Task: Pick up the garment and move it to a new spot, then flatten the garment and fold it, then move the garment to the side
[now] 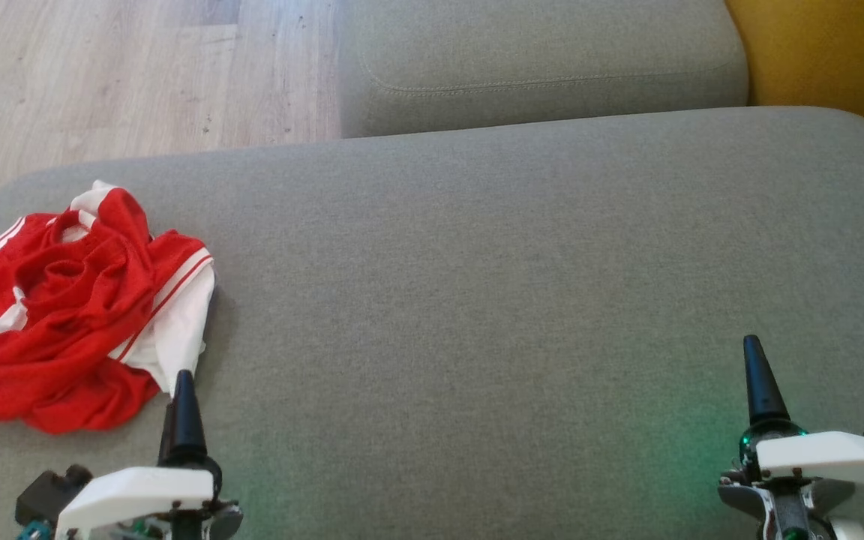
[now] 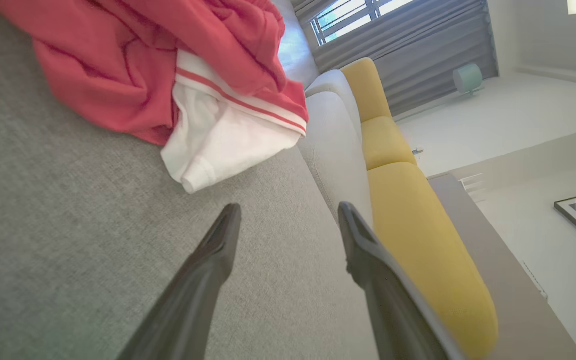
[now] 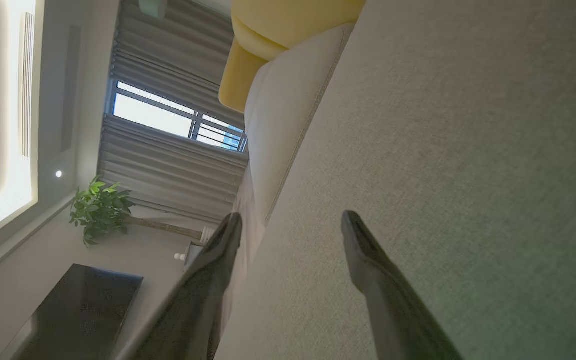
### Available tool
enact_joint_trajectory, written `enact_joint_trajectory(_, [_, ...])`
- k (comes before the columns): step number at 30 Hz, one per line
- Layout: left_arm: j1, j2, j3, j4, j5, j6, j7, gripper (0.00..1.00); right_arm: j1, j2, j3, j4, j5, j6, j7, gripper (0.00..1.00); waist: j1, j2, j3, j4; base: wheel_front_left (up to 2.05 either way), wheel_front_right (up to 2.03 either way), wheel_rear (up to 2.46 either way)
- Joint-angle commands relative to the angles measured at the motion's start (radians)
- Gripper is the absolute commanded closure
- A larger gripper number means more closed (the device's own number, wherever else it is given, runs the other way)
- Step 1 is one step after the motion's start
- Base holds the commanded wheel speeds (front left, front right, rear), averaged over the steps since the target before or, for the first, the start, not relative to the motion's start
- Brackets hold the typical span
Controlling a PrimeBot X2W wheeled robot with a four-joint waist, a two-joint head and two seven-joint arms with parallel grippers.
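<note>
**Both pincers released, garment heaped at the cushion's left end**

The left pincer (image 2: 288,215) is released, its two dark fingers spread wide with nothing between them, low over the grey sofa cushion (image 1: 477,285). Just ahead of its tips, and apart from them in the left wrist view, lies the garment (image 1: 64,315). It is a red and white top, crumpled in a heap at the cushion's left end, with a white red-striped part turned toward the pincer.

The right pincer (image 3: 290,222) is released and empty as well. It sits over bare cushion on the right, well apart from the garment.

Beyond the cushion is a second grey cushion (image 1: 537,67), with wooden floor (image 1: 124,75) to its left and yellow upholstery (image 1: 829,52) to its right. The right wrist view takes in a curtained window (image 3: 168,120) and a potted plant (image 3: 98,210).
</note>
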Motion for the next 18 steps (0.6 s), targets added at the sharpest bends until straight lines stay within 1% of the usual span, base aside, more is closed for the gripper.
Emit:
enact_joint_trajectory(1, [-0.031,0.005,-0.002,-0.043,0.044,0.004,-0.015,0.0,-0.027,-0.007,0.013,-0.046,-0.043,0.002,-0.016,0.0,0.0,0.0,0.0,0.0,0.0,0.0,0.0])
enact_joint_trajectory(14, [-0.027,0.006,-0.048,-0.077,0.232,0.022,-0.053,0.0,-0.02,-0.005,0.045,-0.08,-0.212,0.003,-0.054,0.0,0.0,0.0,-0.006,0.004,0.0,0.0,0.0])
enact_joint_trajectory(18, [-0.027,0.006,-0.059,-0.085,0.273,0.025,-0.062,0.0,-0.019,-0.005,0.053,-0.087,-0.25,0.003,-0.063,0.0,0.0,0.0,-0.007,0.005,0.0,0.0,0.0])
